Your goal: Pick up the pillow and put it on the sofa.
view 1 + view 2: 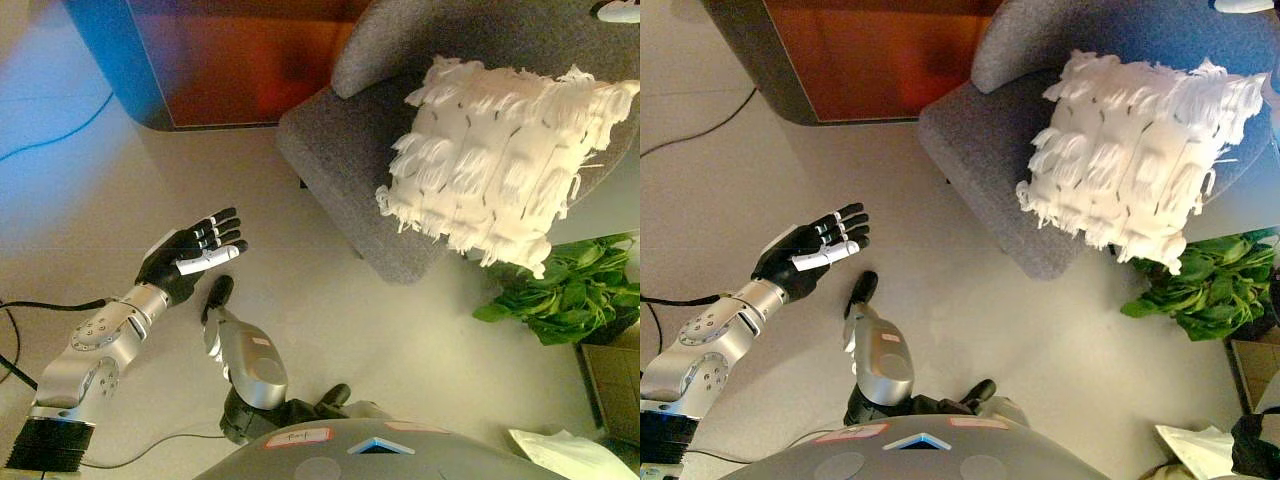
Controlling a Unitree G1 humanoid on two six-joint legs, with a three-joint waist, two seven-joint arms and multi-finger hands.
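Note:
A white fringed pillow (500,170) lies on the seat of the grey sofa (330,140) at the upper right and leans against its backrest. No hand touches it. My left hand (195,255) is open, palm up with fingers spread, over the floor well to the left of the sofa. My right hand (218,295) is out of view.
A reddish wooden cabinet (240,60) stands behind the sofa's left side. A green leafy plant (575,290) sits on the floor to the sofa's right, with a box (615,385) and white paper (560,450) beyond it. A thin cable (60,130) crosses the floor far left.

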